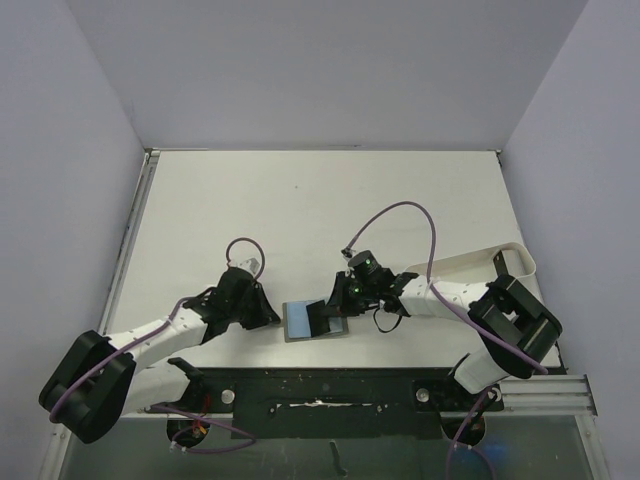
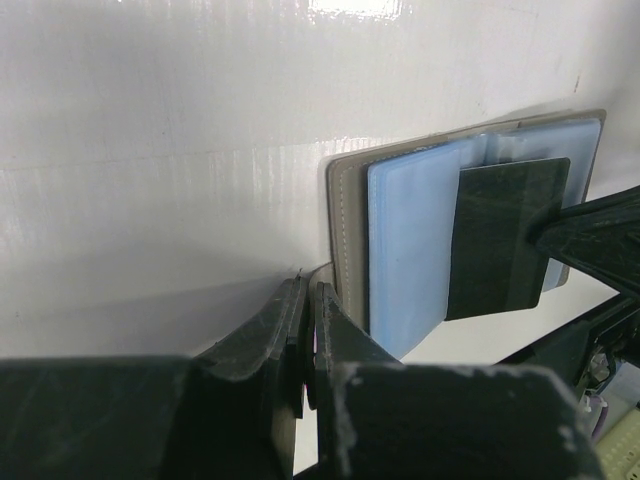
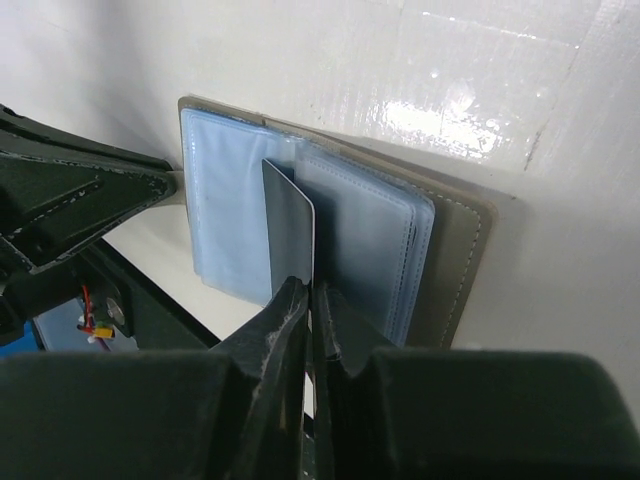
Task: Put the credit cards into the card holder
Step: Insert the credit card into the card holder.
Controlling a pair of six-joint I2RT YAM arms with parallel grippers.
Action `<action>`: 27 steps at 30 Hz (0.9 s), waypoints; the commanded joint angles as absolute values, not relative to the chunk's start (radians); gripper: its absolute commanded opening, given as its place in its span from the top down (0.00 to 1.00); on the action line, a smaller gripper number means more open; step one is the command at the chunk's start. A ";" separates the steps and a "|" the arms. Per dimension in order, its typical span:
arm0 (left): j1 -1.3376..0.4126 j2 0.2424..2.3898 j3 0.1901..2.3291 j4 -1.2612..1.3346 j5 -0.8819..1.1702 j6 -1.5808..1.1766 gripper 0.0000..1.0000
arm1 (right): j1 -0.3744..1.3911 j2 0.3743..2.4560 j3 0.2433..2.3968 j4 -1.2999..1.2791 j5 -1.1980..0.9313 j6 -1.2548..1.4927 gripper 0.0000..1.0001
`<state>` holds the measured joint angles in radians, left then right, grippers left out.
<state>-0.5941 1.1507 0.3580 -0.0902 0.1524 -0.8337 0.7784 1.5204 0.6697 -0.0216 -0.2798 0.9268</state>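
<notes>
1. Card holder (image 1: 303,322) lies open on the desk (image 1: 300,210), between both arms.
2. Right end effector (image 3: 312,300) pinches a dark credit card (image 3: 290,225) edge-on over it.
3. Left end effector (image 2: 308,310) is closed at its edge.

A white desk (image 1: 300,200) is filling the middle of the top view, its glossy surface showing faint ribbed lines in the wrist views. 3 plain, pale lavender-grey walls are closing it in: the back wall (image 1: 330,60), the left wall (image 1: 60,150) and the right wall (image 1: 590,120). A metal rail (image 1: 133,240) is running along the desk's left edge. Light is glaring in a bright patch (image 2: 355,6) on the desk.
</notes>
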 commanded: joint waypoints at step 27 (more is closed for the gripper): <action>-0.611 1.114 0.344 -0.044 0.158 -0.859 1.00 | 0.762 1.537 0.635 0.071 -0.232 0.981 0.98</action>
<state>-0.6018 1.1347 0.3439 -0.0898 0.1524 -0.8539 0.7708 1.5192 0.6231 0.0376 -0.2554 0.9787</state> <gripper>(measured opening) 0.034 0.048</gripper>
